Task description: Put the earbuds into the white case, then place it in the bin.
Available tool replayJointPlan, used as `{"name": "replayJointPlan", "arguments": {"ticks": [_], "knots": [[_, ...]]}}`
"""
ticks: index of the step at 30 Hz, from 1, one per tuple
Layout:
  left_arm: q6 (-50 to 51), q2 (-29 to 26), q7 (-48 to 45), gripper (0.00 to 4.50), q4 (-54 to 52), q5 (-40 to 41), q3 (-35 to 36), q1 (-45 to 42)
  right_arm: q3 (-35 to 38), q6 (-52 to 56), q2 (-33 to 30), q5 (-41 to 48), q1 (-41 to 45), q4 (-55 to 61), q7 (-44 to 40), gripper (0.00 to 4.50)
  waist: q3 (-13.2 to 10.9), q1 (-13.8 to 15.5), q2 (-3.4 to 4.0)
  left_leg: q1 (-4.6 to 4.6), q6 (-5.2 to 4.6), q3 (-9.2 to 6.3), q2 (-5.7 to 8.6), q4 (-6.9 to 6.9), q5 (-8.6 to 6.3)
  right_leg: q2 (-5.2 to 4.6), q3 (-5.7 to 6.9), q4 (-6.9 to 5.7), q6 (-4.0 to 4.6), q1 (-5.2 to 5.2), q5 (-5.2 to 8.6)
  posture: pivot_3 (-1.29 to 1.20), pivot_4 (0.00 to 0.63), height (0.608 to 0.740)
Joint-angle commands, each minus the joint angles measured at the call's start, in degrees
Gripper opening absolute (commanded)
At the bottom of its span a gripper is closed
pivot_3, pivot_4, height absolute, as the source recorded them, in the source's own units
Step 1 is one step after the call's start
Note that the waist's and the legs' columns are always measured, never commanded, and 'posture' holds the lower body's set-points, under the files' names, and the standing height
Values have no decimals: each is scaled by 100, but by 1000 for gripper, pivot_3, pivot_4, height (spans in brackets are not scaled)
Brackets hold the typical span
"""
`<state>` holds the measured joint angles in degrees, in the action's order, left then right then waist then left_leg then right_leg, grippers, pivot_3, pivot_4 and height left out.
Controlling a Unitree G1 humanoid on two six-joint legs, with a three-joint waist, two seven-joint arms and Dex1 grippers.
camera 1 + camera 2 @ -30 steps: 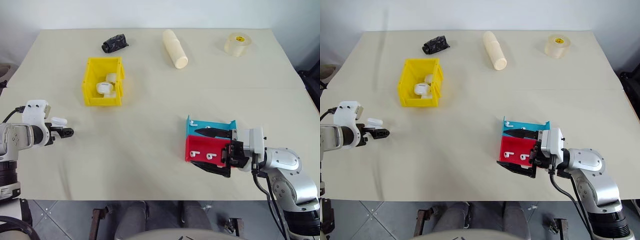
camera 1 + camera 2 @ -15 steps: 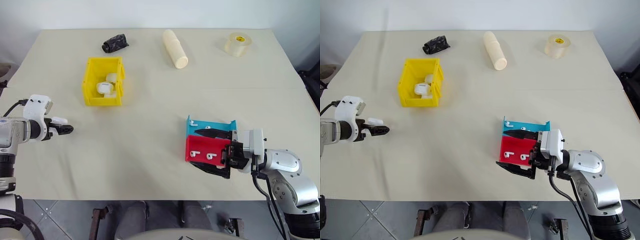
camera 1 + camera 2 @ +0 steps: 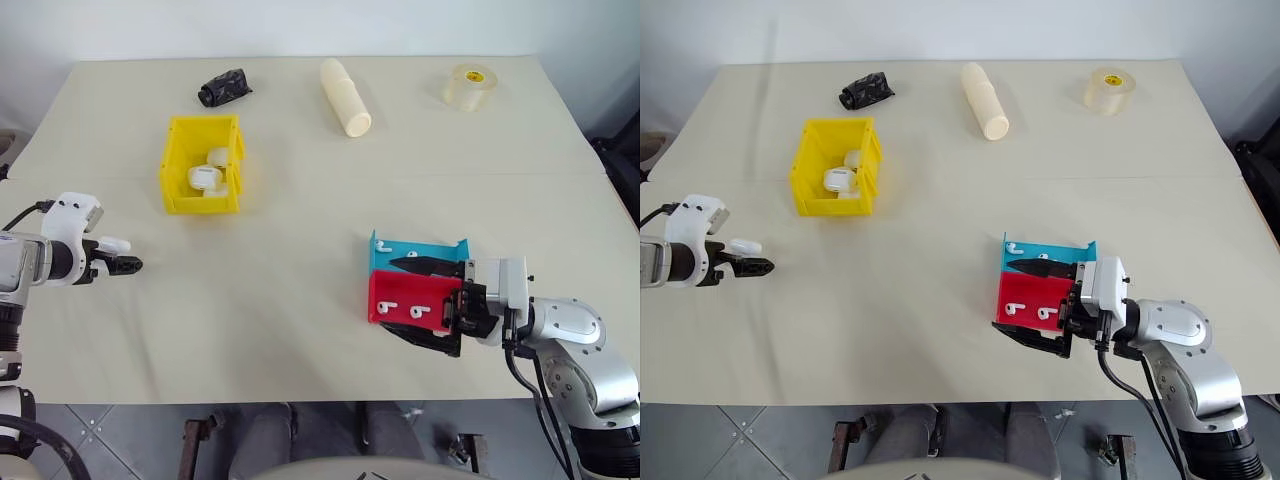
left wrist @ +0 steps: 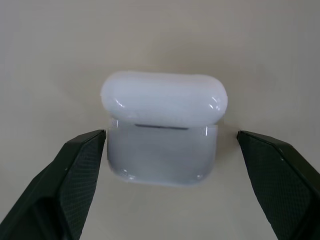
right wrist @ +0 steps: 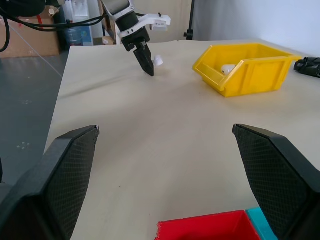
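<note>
The white case (image 4: 163, 127) is set on the bench (image 3: 300, 250) at the near left, lid shut, framed between the spread fingers of the left end effector (image 4: 170, 185). The fingers are open and apart from its sides, so nothing is gripped yet (judged as a pre-grasp line-up).

The right end effector (image 3: 425, 300) is open and straddles the red tray (image 3: 410, 300) at the near right, with the blue tray (image 3: 420, 253) just behind it. Small white earbuds (image 3: 418, 311) are seen in both trays, probably kept there as the pick source.

The bin (image 3: 202, 178) is placed at the far left, well apart from the case, with white items already inside, so a carry across is needed. A cream cylinder (image 3: 344, 96), tape roll (image 3: 467, 86) and black bundle (image 3: 222, 88) are left along the far edge, out of the work path.
</note>
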<state>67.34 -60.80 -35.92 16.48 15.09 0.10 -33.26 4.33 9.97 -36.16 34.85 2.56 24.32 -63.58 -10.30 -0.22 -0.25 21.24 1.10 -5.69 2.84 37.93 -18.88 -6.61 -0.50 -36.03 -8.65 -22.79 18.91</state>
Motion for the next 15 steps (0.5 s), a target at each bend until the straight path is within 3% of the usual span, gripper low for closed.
{"name": "replayJointPlan", "arguments": {"ticks": [1,7,13,15], "knots": [[23,-119,-88,4478,171,-178,-102,98,3,-90,36,44,60,109,20,4500,0,0,0,0,0,0,-1,0,0,1,0,0,0,0,0,0,150,740],[-358,0,-128,4478,288,-251,-20,231,-8,-119,77,14,82,80,21,4500,1,5,1,0,0,0,-1,0,0,0,0,0,0,0,0,0,150,740],[-386,4,-70,3029,339,-250,151,374,17,-119,76,-2,93,43,-2,4500,3,-9,5,-6,4,1,-6,1,3,5,0,-4,0,0,0,0,150,740],[-328,0,-52,3029,261,-205,274,445,22,-120,69,-3,101,23,-16,4500,4,-30,7,-10,6,4,-13,1,3,9,-2,-8,3,-1,1,0,150,740]]}}
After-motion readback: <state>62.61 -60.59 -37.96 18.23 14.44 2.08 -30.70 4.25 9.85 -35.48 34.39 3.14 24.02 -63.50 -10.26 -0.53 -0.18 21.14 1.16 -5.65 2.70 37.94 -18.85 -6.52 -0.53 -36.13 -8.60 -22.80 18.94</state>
